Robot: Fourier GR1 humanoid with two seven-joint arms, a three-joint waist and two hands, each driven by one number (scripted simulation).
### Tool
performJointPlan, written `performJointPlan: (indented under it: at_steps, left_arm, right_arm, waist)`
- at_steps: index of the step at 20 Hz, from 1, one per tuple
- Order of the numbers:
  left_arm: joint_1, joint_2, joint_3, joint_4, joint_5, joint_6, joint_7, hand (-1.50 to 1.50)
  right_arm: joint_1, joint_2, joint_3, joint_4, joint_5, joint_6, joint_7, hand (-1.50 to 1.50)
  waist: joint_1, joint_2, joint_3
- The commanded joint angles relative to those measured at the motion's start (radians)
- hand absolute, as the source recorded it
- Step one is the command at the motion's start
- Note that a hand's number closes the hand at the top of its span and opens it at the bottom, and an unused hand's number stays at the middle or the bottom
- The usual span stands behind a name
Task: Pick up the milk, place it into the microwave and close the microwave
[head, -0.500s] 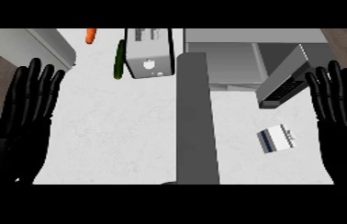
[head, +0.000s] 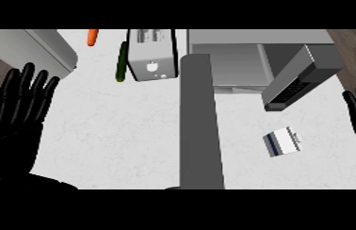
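The milk carton [head: 282, 142] lies near the counter's [head: 118, 130] right edge, below the open microwave [head: 240, 64]. The left hand [head: 24, 106] rests spread at the left edge. Only a sliver of the right hand [head: 350, 102] shows, so its fingers cannot be judged.

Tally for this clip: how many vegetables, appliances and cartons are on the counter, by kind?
Vegetables: 2, carrot and cucumber
Appliances: 2, toaster and microwave with its door open
Cartons: 1, milk carton lying on the counter
Total: 5
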Motion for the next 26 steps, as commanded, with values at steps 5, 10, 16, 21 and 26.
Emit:
performJointPlan:
  at_steps: [5, 10, 16, 21, 26]
  left_arm:
    - [0.169, 0.026, 0.079, -0.170, 0.196, -0.082, 0.098, -1.50]
    - [0.198, 0.064, 0.185, -0.171, 0.294, -0.129, 0.111, -1.50]
    - [0.339, 0.019, 0.215, -0.246, 0.343, -0.211, 0.082, -1.50]
    - [0.404, 0.008, 0.288, -0.237, 0.388, -0.298, 0.036, -1.50]
    - [0.420, 0.063, 0.388, -0.222, 0.520, -0.347, 0.064, -1.50]
  right_arm:
    - [0.019, -0.023, -0.124, -0.002, -0.108, 0.035, 0.051, -1.50]
    - [0.146, 0.020, -0.073, -0.059, 0.005, 0.042, 0.042, -1.50]
    - [0.171, 0.095, -0.032, 0.108, 0.120, 0.038, -0.133, -1.50]
    - [0.078, 0.094, -0.091, 0.296, 0.157, -0.019, -0.176, -1.50]
    - [0.007, 0.034, -0.192, 0.508, 0.141, -0.013, -0.260, -1.50]
  waist:
    - [0.010, -0.001, 0.000]
    - [0.004, 0.000, 0.000]
    - [0.007, 0.000, 0.000]
    - [0.013, 0.000, 0.000]
    - [0.013, 0.001, 0.000]
